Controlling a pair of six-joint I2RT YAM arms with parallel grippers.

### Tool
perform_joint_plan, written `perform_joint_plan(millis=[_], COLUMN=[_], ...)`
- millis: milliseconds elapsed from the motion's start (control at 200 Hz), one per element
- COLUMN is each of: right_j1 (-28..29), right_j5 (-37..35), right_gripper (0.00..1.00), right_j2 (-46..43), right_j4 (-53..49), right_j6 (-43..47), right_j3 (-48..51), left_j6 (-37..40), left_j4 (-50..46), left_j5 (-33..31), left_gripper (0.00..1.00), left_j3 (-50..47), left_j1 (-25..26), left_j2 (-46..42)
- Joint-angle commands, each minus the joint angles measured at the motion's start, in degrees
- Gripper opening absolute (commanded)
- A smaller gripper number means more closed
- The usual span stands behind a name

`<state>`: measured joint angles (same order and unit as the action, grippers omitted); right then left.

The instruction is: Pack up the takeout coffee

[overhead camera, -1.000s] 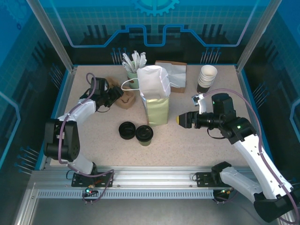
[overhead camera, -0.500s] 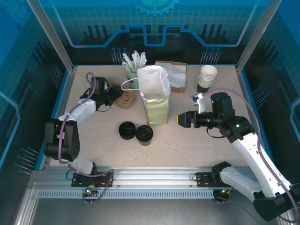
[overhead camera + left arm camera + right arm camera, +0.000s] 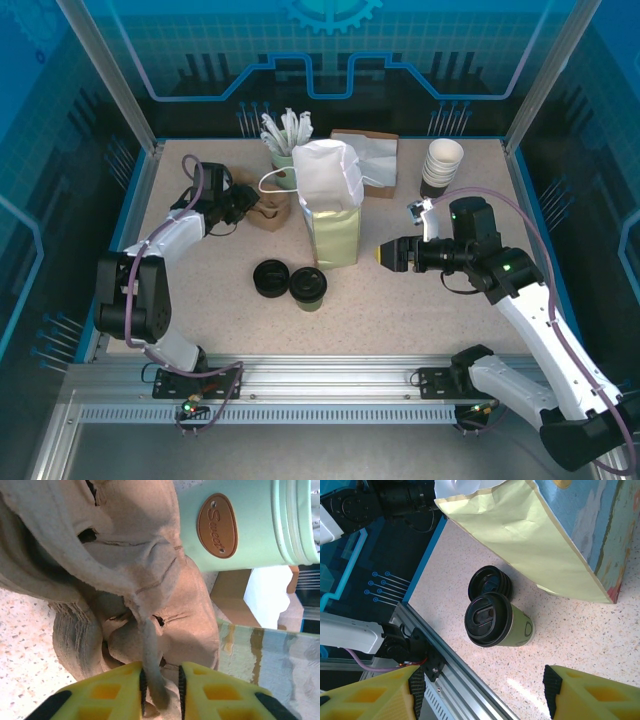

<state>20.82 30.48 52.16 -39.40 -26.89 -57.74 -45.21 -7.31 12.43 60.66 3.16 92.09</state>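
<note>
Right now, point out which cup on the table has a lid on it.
The takeout coffee: the small greenish cup with a black lid, beside the low black stack of lids. The stacked white cups at the back right are lidless.

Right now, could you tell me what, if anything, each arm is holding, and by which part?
The left fingers pinch a thin wall of the brown pulp cup carrier. The right fingers stand open, holding nothing.

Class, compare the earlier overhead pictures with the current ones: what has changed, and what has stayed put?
The left gripper has closed onto a rib of the brown pulp cup carrier, pinching it. The right gripper, open, has edged slightly toward the paper bag. The takeout coffee, the stack of black lids and the bag have not moved.
</note>
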Motion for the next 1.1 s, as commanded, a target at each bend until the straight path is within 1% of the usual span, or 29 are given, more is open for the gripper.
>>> perform_joint_plan(millis=[0, 115, 380, 590, 715, 901, 1026, 1096], right_j1=[-1.0, -1.0, -1.0, -1.0, -1.0, -1.0, -1.1, -1.0], right_j5=[1.0, 1.0, 1.1, 1.3, 1.4, 1.5, 1.7, 1.9], right_gripper=[0.66, 0.66, 0.66, 0.66, 0.65, 0.65, 0.65, 0.65], right_j2=[0.2, 0.2, -0.1, -0.2, -0.5, -0.6, -0.6, -0.6], right_j4=[-0.2, -0.2, -0.6, -0.8, -0.5, -0.2, 0.5, 1.3], right_j6=[0.6, 0.5, 0.4, 0.4, 0.5, 0.9, 1.0, 1.0], right_j3=[-0.6, -0.7, -0.6, -1.8, -3.6, -7.4, -10.5, -12.1], left_j6=[-0.7, -1.3, -3.0, -3.4, -1.7, 2.2, 6.5, 9.0], left_j4=[1.5, 2.4, 4.5, 3.2, -0.8, -8.0, -14.6, -18.8], left_j5=[0.4, 0.6, 0.6, -1.7, -4.8, -8.8, -11.1, -11.3], left_gripper=[0.21, 0.16, 0.11, 0.08, 0.08, 0.08, 0.07, 0.06], left_j3=[0.6, 0.4, -0.9, -1.6, -1.1, 0.7, 4.6, 7.5], left_j1=[-0.4, -0.4, -0.5, -0.5, -0.6, -0.8, -0.7, -0.7], left_j2=[0.7, 0.1, -2.3, -7.5, -12.3, -22.0, -28.2, -30.7])
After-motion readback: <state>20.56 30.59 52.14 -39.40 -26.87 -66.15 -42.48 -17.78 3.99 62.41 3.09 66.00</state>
